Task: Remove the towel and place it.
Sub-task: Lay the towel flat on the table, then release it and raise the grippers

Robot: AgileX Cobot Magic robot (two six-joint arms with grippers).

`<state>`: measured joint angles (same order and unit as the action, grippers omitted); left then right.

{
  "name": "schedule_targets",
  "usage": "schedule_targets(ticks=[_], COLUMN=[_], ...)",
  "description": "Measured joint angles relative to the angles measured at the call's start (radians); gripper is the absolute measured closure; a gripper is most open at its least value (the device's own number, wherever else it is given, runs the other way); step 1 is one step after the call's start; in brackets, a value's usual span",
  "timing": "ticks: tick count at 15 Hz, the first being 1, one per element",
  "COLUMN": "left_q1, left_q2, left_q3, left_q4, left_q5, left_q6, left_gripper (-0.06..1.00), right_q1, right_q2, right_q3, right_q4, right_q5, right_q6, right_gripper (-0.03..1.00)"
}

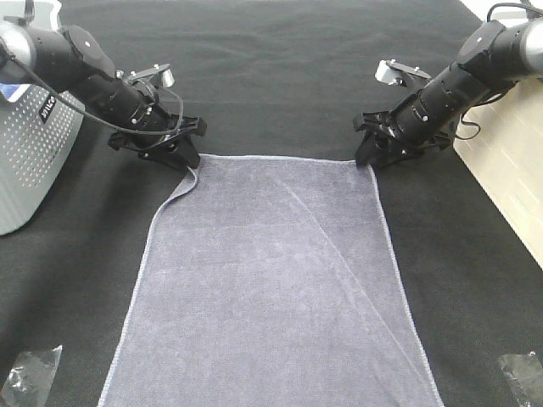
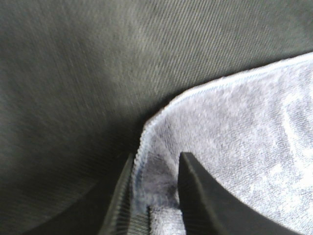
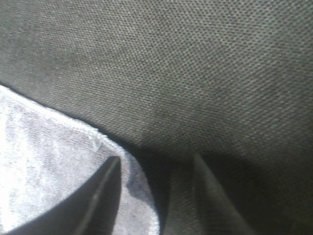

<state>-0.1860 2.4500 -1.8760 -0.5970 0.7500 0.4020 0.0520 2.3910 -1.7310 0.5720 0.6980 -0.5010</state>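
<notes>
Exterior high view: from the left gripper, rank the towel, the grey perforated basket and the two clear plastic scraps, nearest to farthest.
From the left gripper:
1. towel: its far-left corner sits between the jaws.
2. grey perforated basket: at the left edge of the view.
3. left plastic scrap: near-left corner of the view.
4. right plastic scrap: near-right corner, across the towel.

The only lettering is a short white word on a small black label by the grey perforated plastic basket, too small to read.
</notes>
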Motion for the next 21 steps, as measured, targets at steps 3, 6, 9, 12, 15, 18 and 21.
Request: schedule_targets(ticks=[3, 6, 9, 12, 15, 18, 21], left_q1=[0.000, 0.000, 0.000, 0.000, 0.000, 0.000, -0.001], left_q2=[0.000, 0.000, 0.000, 0.000, 0.000, 0.000, 0.000], left_q3=[-0.003, -0.003, -0.003, -0.003, -0.003, -0.003, -0.003], left_q4=[0.020, 0.026, 0.026, 0.084, 0.163, 0.191, 0.193], left_q5=[0.025, 0.027, 0.026, 0.010, -0.006, -0.060, -0.105], left_q6=[-0.002, -0.001, 0.018, 0.047, 0.048, 0.048, 0.057], left_gripper=[0.64, 0.80, 0.94, 0.94, 0.94, 0.94, 0.94], right_q1=[0.000, 0.000, 0.000, 0.000, 0.000, 0.000, 0.000], right_q2=[0.003, 0.003, 0.004, 0.005, 0.006, 0.008, 0.008], right_q3=[0.000, 0.000, 0.000, 0.000, 0.000, 0.000, 0.002], right_q4=[-0.002, -0.002, 0.000, -0.001, -0.016, -0.026, -0.042], right_q5=[-0.007, -0.009, -0.011, -0.013, -0.029, -0.038, -0.052], right_q6=[0.000, 0.000, 0.000, 0.000, 0.000, 0.000, 0.000], right_gripper=[0.51, 0.52, 0.52, 0.54, 0.69, 0.80, 0.87])
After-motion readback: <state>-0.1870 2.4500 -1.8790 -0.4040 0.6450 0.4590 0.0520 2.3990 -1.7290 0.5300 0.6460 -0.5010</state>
